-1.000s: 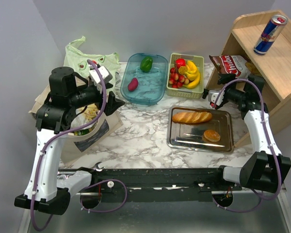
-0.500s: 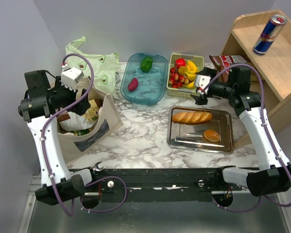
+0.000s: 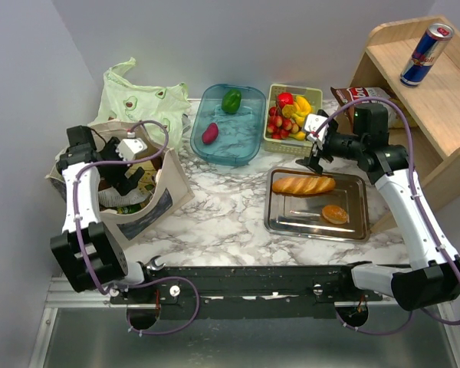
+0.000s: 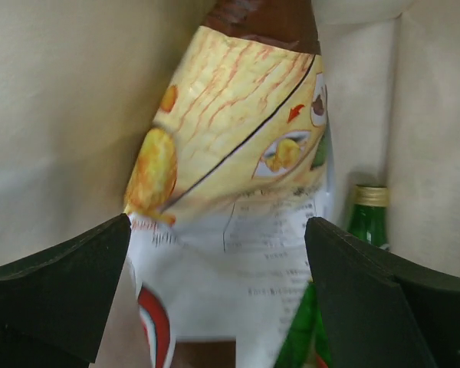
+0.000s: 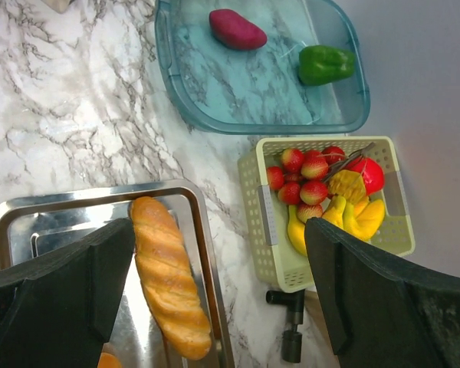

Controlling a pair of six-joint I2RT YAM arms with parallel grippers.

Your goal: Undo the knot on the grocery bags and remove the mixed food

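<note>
nothing here reads cleanly to me: the crisp bag (image 4: 238, 230) in my left wrist view carries rows of fine print on its white panel, too blurred to spell out. the brown crisp bag (image 3: 351, 94) at the back right shows white letters i can't make into a word. the can (image 3: 427, 54) and the dark panel on the tote (image 3: 155, 211) give me no legible lettering.

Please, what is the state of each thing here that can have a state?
Left claw: open, inside the beige tote, either side of a crisp bag.
Right claw: open, empty.
Beige tote: standing, mouth open, food inside.
Pale green bag: slumped; knot not visible.
Drink can: upright on the shelf.
</note>
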